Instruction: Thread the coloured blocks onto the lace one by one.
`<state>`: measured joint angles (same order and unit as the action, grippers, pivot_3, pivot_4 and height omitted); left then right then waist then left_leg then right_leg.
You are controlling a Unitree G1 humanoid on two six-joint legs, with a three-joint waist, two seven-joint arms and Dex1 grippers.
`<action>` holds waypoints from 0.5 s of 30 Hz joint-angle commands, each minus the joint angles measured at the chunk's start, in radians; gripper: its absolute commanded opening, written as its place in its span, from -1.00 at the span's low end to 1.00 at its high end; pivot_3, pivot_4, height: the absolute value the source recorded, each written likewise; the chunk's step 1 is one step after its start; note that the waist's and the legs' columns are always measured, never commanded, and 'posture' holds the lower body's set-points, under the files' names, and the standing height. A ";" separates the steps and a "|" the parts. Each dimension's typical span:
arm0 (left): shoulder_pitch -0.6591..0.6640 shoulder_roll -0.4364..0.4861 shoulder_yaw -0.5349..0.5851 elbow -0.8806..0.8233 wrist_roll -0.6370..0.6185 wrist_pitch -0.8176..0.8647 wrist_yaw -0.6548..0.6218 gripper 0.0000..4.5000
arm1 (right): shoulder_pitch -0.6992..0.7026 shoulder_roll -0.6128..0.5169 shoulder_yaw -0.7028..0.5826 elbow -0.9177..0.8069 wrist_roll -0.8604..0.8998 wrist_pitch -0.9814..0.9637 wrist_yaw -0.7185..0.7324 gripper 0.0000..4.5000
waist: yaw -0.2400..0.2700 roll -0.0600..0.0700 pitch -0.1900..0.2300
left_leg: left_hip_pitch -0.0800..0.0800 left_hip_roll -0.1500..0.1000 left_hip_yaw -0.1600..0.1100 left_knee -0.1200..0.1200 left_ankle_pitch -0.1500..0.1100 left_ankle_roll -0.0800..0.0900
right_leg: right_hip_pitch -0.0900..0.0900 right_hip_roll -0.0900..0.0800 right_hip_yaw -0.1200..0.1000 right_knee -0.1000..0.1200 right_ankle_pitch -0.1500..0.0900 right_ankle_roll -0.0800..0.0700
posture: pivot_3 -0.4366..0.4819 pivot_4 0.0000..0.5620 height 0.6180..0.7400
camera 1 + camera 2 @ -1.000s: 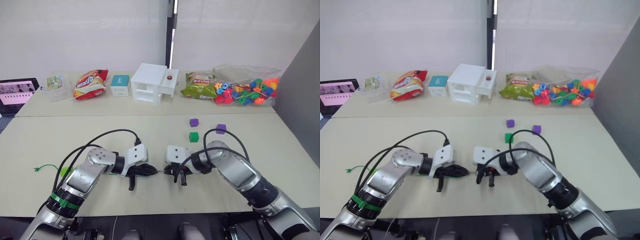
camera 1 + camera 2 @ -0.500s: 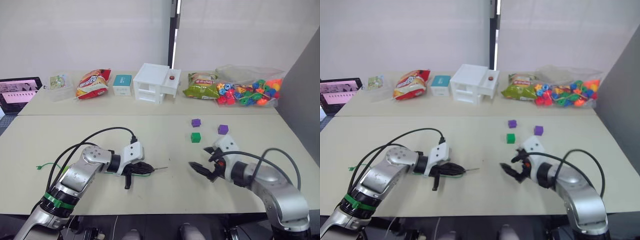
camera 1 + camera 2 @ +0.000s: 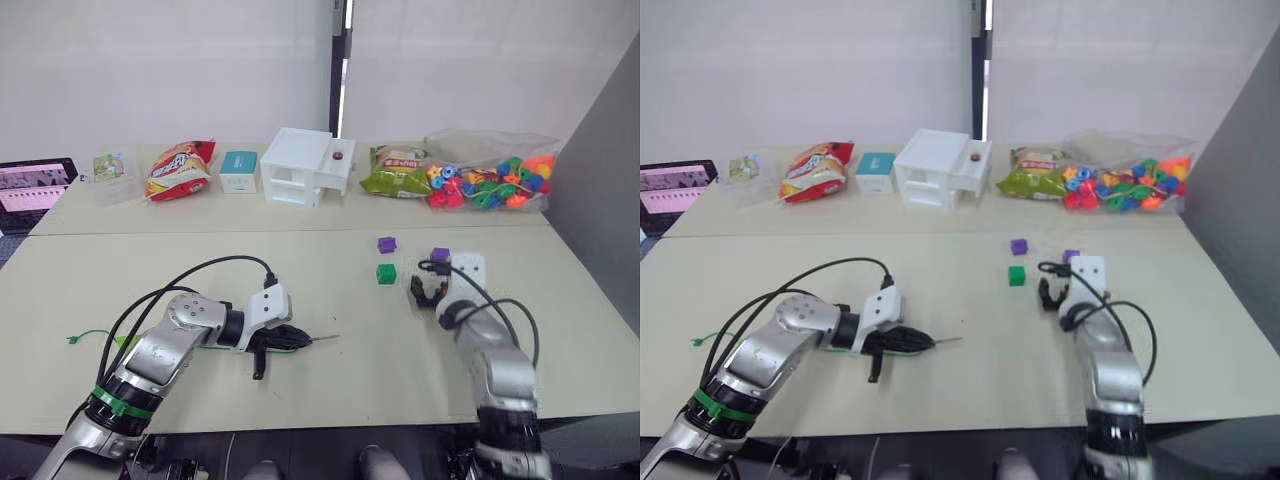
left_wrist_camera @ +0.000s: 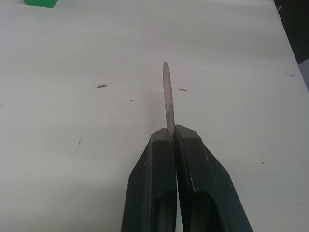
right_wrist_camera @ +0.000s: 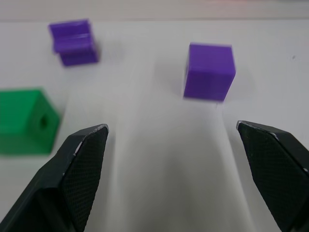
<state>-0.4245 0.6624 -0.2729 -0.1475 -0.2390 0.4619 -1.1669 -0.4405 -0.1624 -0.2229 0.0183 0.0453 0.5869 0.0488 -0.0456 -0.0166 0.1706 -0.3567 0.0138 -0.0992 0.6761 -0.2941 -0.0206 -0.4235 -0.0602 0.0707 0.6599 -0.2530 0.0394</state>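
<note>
The left gripper is clamped on the lace (its stiff tip juts forward over the table). The right gripper is spread wide just short of 2 purple cubes and 1 green cube.
</note>
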 commanded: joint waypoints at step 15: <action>0.004 -0.002 0.017 -0.028 -0.012 -0.006 0.022 -1.00 | -0.240 -0.029 -0.050 0.499 0.064 -0.357 -0.054 -0.26 | -0.025 0.000 0.000 | 0.000 0.000 0.001 0.000 0.000 0.000 | 0.000 -0.001 0.001 0.000 0.000 0.000 | -0.05 -0.47 1.00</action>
<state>-0.4212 0.6578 -0.2720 -0.1508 -0.2385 0.4624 -1.1478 -0.6724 -0.1906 -0.2692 0.5483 0.0960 0.2550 -0.0029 -0.0709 -0.0164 0.1706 -0.3569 0.0137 -0.0984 0.6757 -0.2941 -0.0205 -0.4237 -0.0607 0.0718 0.6595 -0.2529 0.0394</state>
